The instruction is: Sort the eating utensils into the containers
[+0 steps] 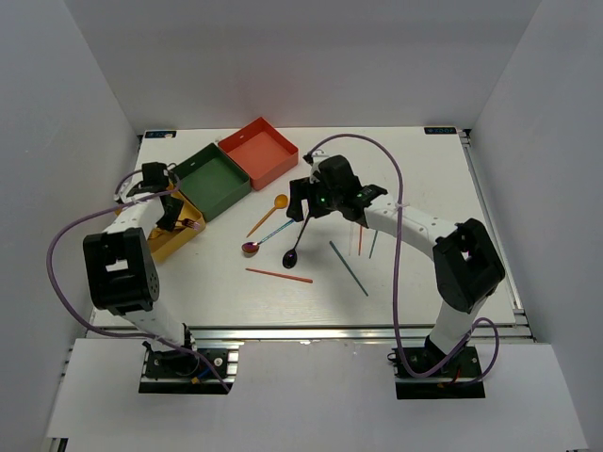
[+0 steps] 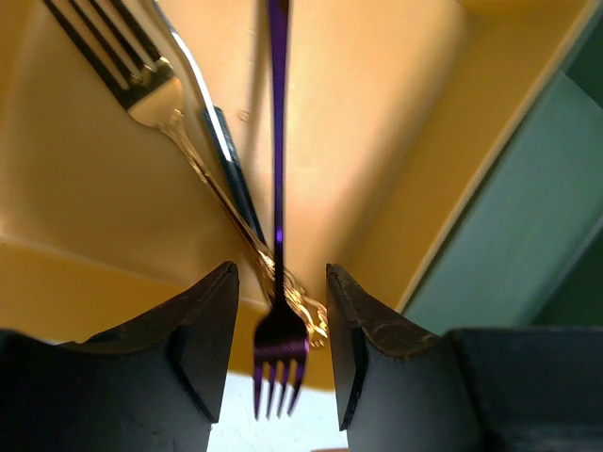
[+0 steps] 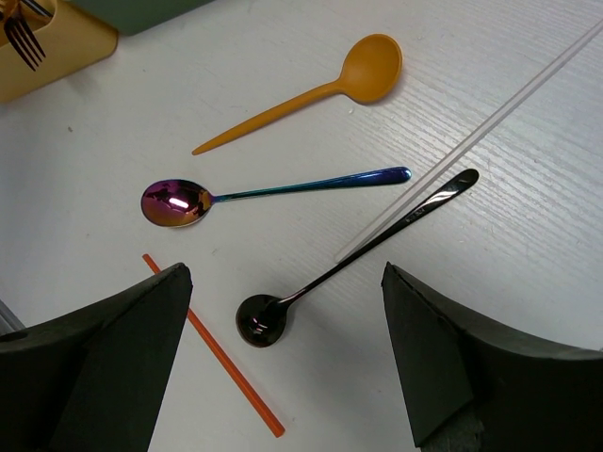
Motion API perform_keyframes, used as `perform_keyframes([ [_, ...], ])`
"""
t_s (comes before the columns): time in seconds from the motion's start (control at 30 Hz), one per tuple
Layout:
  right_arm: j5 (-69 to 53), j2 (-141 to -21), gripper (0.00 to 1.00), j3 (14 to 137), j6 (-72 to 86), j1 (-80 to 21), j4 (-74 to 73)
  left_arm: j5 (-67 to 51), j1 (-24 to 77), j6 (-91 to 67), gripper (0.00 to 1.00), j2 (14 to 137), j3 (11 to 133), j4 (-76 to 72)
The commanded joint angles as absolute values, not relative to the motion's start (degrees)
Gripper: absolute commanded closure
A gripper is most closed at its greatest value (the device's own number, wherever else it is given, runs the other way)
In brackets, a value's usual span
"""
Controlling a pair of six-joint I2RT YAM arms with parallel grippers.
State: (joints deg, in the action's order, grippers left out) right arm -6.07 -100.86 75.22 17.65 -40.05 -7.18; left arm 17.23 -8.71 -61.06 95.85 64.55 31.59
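My left gripper (image 1: 172, 215) hangs over the yellow box (image 1: 168, 247). In the left wrist view its fingers (image 2: 203, 330) stand apart on either side of a purple iridescent fork (image 2: 278, 344), with gaps on both sides. The fork's tines stick out past the box rim (image 2: 113, 273). A gold fork (image 2: 155, 89) and a dark-handled piece lie inside. My right gripper (image 1: 309, 209) is wide open (image 3: 285, 278) above the black spoon (image 3: 353, 254). An iridescent spoon (image 3: 273, 191), a gold spoon (image 3: 311, 94), a red chopstick (image 3: 212, 344) and a clear chopstick (image 3: 471, 141) lie nearby.
The dark green box (image 1: 212, 181) and the red-orange box (image 1: 259, 151) stand in a row behind the yellow one. A teal chopstick (image 1: 349, 267) and two more thin sticks (image 1: 366, 241) lie right of the spoons. White walls enclose the table.
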Motion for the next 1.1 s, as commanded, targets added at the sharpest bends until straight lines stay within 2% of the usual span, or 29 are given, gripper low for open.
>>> perform_keyframes([
  [0.0, -5.45, -98.26, 0.13, 74.79, 16.35, -39.38, -6.77, 17.40, -9.75, -61.96, 0.48, 95.80, 65.66, 31.55],
  [0.17, -5.36, -98.17, 0.13, 74.79, 16.35, -39.11, -6.59, 16.18, -10.55, -61.52, 0.48, 98.43, 65.13, 29.36],
  [0.27, -5.36, -98.17, 0.13, 74.79, 16.35, -39.11, -6.59, 14.07, -10.81, -61.35, 0.57, 100.37, 65.13, 27.52],
  [0.43, -4.83, -98.26, 0.13, 74.71, 16.26, -38.85, -6.68, 12.31, -10.90, -61.70, 0.58, 102.56, 65.21, 25.75],
  [0.53, -4.75, -98.17, 0.13, 74.71, 16.17, -38.93, -6.68, 12.30, -10.99, -61.79, 0.77, 102.48, 65.30, 25.84],
  [0.6, -4.66, -98.09, 0.13, 74.71, 16.17, -38.93, -6.77, 13.09, -11.07, -62.14, 0.86, 101.43, 65.21, 26.45],
  [0.73, -4.57, -98.00, 0.13, 74.71, 16.26, -38.85, -6.68, 14.76, -11.42, -61.88, 0.91, 98.36, 66.26, 27.59],
  [1.07, -5.45, -98.09, 0.14, 75.06, 16.79, -38.76, -6.50, 18.45, -12.57, -60.82, 0.91, 95.01, 70.05, 31.38],
])
